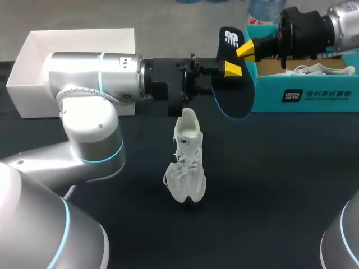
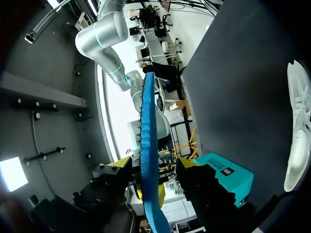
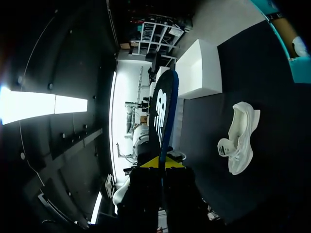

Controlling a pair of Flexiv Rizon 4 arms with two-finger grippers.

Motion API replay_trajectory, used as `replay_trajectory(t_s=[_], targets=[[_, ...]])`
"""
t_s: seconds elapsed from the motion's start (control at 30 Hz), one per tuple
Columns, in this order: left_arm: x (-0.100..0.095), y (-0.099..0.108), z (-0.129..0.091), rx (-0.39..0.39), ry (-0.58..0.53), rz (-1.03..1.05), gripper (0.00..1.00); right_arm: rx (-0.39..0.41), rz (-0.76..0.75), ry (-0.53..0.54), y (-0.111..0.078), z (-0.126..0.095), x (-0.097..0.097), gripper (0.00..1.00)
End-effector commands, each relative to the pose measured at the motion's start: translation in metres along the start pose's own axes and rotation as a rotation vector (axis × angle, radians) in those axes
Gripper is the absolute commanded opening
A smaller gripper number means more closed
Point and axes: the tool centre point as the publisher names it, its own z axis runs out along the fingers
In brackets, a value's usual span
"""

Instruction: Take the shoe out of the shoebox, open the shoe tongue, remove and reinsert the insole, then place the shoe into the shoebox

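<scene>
Right fingers pinch the insole mid-air, left fingers spread around it (not touching, I think) — so next you close the left fingers on it and let go with the right.

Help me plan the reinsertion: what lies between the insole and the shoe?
The left gripper. In the head view it and bare table show between the insole and the shoe.

Shoe on table, shoebox behind right
</scene>
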Motion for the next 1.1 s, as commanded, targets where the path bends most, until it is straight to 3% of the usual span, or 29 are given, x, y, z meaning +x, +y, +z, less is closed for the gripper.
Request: replay_trajectory(t_s=[0.03, 0.37, 0.43, 0.53, 0.63, 0.8, 0.93, 0.97, 1.0, 1.03, 1.1], targets=[[0.001, 0.003, -0.003, 0.008, 0.012, -0.011, 0.52, -0.008, 0.003, -0.006, -0.006, -0.003, -0.001, 0.00], [0.001, 0.005, -0.019, 0.012, 0.000, -0.047, 0.49, -0.006, 0.008, -0.016, -0.005, -0.007, -0.005, 0.00], [0.001, 0.003, -0.021, 0.014, -0.002, -0.047, 0.40, -0.009, 0.008, -0.017, -0.005, -0.008, -0.005, 0.00], [0.002, 0.002, -0.021, 0.020, -0.001, -0.048, 0.39, -0.011, 0.008, -0.019, -0.004, -0.008, -0.005, 0.00], [0.004, 0.002, -0.019, 0.025, 0.004, -0.054, 0.30, -0.012, 0.008, -0.019, -0.004, -0.008, -0.005, 0.00], [0.004, 0.000, -0.015, 0.034, 0.004, -0.056, 0.34, -0.012, 0.008, -0.015, -0.004, -0.006, -0.004, 0.00], [0.005, 0.002, -0.011, 0.041, -0.001, -0.072, 0.29, -0.016, 0.009, -0.013, -0.005, -0.004, -0.004, 0.00], [0.004, 0.002, -0.010, 0.046, -0.004, -0.077, 0.27, -0.017, 0.010, -0.012, -0.005, -0.004, -0.005, 0.00], [0.004, 0.002, -0.008, 0.041, -0.005, -0.075, 0.10, -0.016, 0.011, -0.011, -0.005, -0.004, -0.005, 0.00], [0.004, 0.002, -0.007, 0.040, -0.005, -0.075, 0.00, -0.017, 0.012, -0.011, -0.006, -0.004, -0.005, 0.00], [0.004, 0.001, -0.007, 0.044, -0.004, -0.076, 0.00, -0.020, 0.012, -0.010, -0.006, -0.003, -0.005, 0.00]])
